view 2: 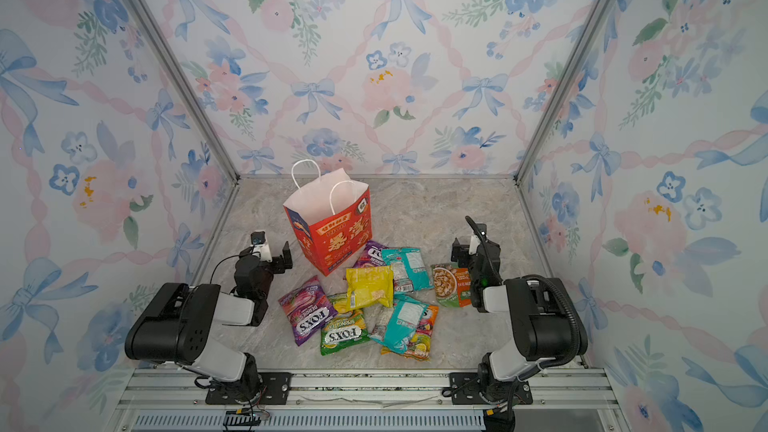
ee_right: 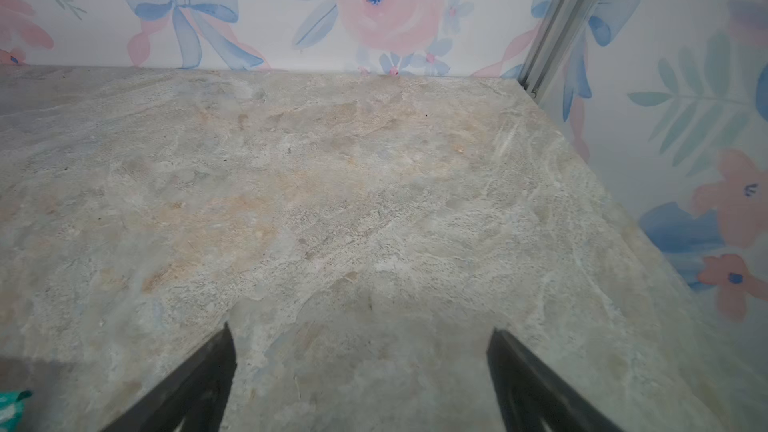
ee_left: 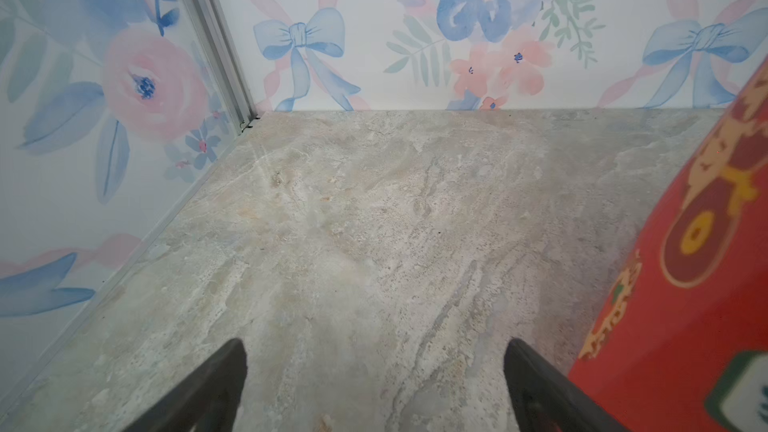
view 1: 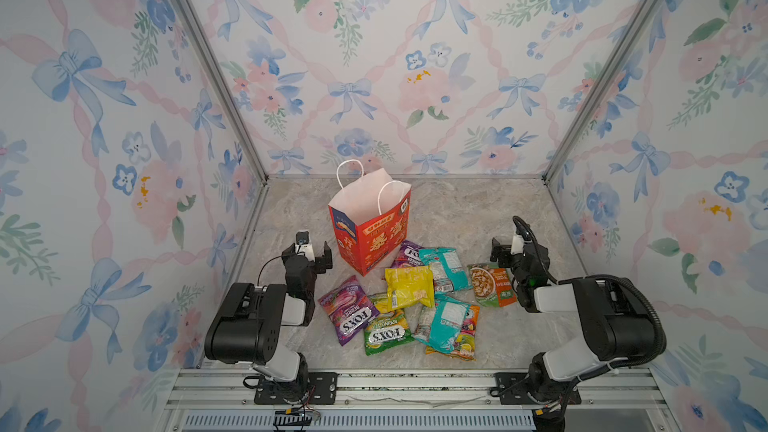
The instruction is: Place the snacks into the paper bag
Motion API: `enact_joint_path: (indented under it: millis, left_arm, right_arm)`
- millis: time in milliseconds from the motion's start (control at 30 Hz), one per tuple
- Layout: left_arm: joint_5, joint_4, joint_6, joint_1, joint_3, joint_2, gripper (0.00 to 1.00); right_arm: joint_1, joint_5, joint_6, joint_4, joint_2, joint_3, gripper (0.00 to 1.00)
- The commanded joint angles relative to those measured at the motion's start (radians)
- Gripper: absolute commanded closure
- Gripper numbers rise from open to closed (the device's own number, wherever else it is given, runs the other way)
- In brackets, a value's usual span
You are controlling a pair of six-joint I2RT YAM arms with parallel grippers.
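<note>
On the table (view 1: 457,209), centre-far, the paper bag (view 1: 368,238) stands upright, long axis vertical, mouth up; snacks (view 1: 409,286) lie flat in a heap just near-right of it; left gripper (ee_left: 374,347) and right gripper (ee_right: 361,330) flank them, jaws apart, empty.

Both top views stare down from high, sharing the whole counter (view 1: 457,209); wrist cameras sit low, close, facing the back wall (ee_left: 415,35).

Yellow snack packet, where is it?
In both top views the flat glossy yellow snack packet lies in the middle of the pile, in front of the upright red-orange paper bag, overlapping the green FOX'S packet, beside a teal packet.
</note>
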Motion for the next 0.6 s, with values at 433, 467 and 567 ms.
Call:
enact_joint_path:
  millis: [433,467,567]
  left_arm:
    - [-0.008,0.013,0.002,-0.005,0.012,0.009,0.02]
    - [-0.007,0.013,0.002,-0.005,0.012,0.009,0.02]
    - [-0.005,0.012,0.0,-0.004,0.014,0.009,0.02]
  right_arm:
    - [-0.004,-0.022,0.016,-0.011,-0.012,0.013,0.04]
    - [-0.004,-0.023,0.016,-0.011,-0.012,0.013,0.03]
    - [-0.004,-0.022,0.017,-0.011,-0.012,0.013,0.04]
